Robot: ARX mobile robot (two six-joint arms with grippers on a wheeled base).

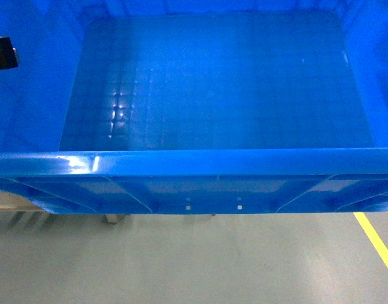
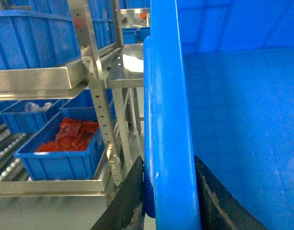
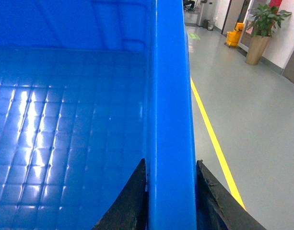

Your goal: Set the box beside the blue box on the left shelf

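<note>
**Around the Work Area: Floor, Racks and Bins**

A grey floor (image 1: 181, 266) carries a yellow line (image 1: 376, 244) running diagonally at the right. In the left wrist view, a metal rack post (image 2: 96, 91) with rows of holes supports a steel shelf edge (image 2: 36, 79). Below it sits a shallow blue bin (image 2: 60, 153) holding red packets (image 2: 72, 134), with another blue bin (image 2: 24, 115) just behind. In the right wrist view, a potted plant (image 3: 262, 28) stands near a yellow mop bucket (image 3: 235, 36) far down the hall.
</note>
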